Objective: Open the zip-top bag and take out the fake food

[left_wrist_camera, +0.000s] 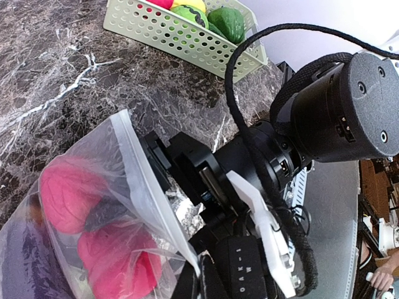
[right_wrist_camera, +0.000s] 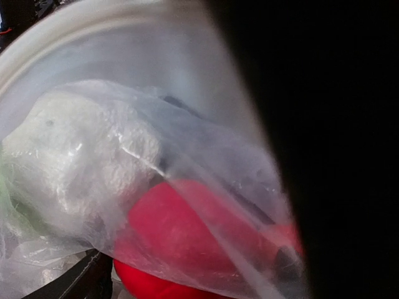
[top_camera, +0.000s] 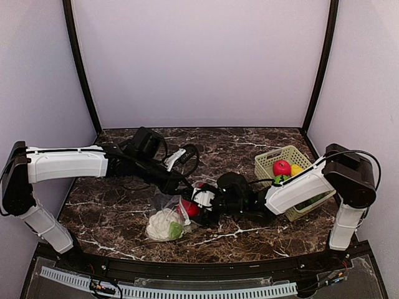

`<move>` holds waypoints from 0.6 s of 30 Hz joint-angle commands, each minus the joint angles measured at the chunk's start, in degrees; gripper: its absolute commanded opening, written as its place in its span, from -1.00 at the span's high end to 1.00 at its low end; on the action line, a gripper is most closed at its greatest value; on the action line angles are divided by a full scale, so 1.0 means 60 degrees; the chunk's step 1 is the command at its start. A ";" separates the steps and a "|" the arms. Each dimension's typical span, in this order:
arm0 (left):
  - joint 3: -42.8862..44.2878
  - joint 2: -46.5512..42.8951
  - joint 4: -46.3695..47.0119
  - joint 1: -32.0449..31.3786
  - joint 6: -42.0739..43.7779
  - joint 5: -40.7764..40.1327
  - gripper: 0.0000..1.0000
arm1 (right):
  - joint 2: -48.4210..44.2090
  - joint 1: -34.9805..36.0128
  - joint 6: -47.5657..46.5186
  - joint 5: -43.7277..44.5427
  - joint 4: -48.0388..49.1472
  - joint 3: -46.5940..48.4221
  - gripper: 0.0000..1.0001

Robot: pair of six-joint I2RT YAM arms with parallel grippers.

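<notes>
Both pairs of jaws meet at the mouth of the bag (top_camera: 163, 210), the left pair shut, and I cannot tell how wide the right pair stands. My left gripper (top_camera: 185, 182) reaches in from the left to the bag's top edge. Its fingertips show at the bottom of its own wrist view, at the bag's edge, but I cannot say whether they pinch plastic. My right gripper (top_camera: 203, 200) comes in from the right and sits against the bag's right side. Its wrist view is filled with plastic pressed close, with a dark shape down the right edge.

The bag lies on the table (top_camera: 106, 212) near the front edge, between my two arms. The food is all inside it. The cauliflower (top_camera: 161, 225) is at the near left end. Two red fruits (left_wrist_camera: 68, 190) lie one beside the other by the mouth, just beside my right gripper. A purple piece (left_wrist_camera: 19, 261) is blurred behind the plastic. I cannot tell whether the zip seal is parted.

The basket (top_camera: 269, 163) stands well apart to the right, holding red, yellow and green toy fruits (top_camera: 282, 167).
</notes>
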 commanded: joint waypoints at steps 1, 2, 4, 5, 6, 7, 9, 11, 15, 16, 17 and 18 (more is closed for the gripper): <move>-0.0043 -0.0300 0.0071 -0.0061 0.0079 0.0331 0.99 | 0.0058 0.0026 -0.0288 0.0173 0.0260 0.0380 -0.74; -0.0025 -0.0304 0.0068 -0.0061 0.0080 0.0333 0.98 | 0.0191 0.0024 -0.0345 0.0103 0.0216 0.0461 -0.73; -0.0024 -0.0312 0.0052 -0.0061 0.0087 0.0315 0.99 | 0.0450 0.0012 -0.0396 -0.0080 0.0326 0.0521 -0.72; -0.0034 -0.0318 0.0039 -0.0061 0.0100 0.0309 0.98 | 0.0554 0.0008 -0.0406 -0.0176 0.0394 0.0550 -0.72; -0.0033 -0.0311 0.0030 -0.0061 0.0105 0.0300 0.98 | 0.0670 0.0009 -0.0422 -0.0243 0.0423 0.0603 -0.73; -0.0023 -0.0318 -0.0003 -0.0054 0.0116 0.0276 0.98 | 0.0771 0.0002 -0.0406 -0.0344 0.0410 0.0665 -0.74; -0.0039 -0.0312 -0.0043 -0.0060 0.0143 0.0246 0.99 | 0.1007 0.0008 -0.0415 -0.0474 0.0325 0.0836 -0.75; -0.0049 -0.0319 -0.0072 -0.0061 0.0152 0.0222 0.98 | 0.1256 -0.0033 -0.0403 -0.0643 0.0120 0.0995 -0.75; -0.0050 -0.0354 -0.0103 -0.0061 0.0166 0.0160 0.99 | 0.1574 -0.0072 -0.0303 -0.0735 -0.0043 0.1013 -0.73; -0.0054 -0.0359 -0.0116 -0.0050 0.0175 0.0123 0.99 | 0.1579 -0.0076 -0.0244 -0.0724 -0.0101 0.0950 -0.74; -0.0046 -0.0351 -0.0129 -0.0048 0.0186 0.0105 0.99 | 0.1573 -0.0067 -0.0211 -0.0716 -0.0201 0.0915 -0.75; -0.0044 -0.0358 -0.0149 -0.0047 0.0202 0.0081 0.99 | 0.1543 -0.0073 -0.0158 -0.0698 -0.0302 0.0839 -0.77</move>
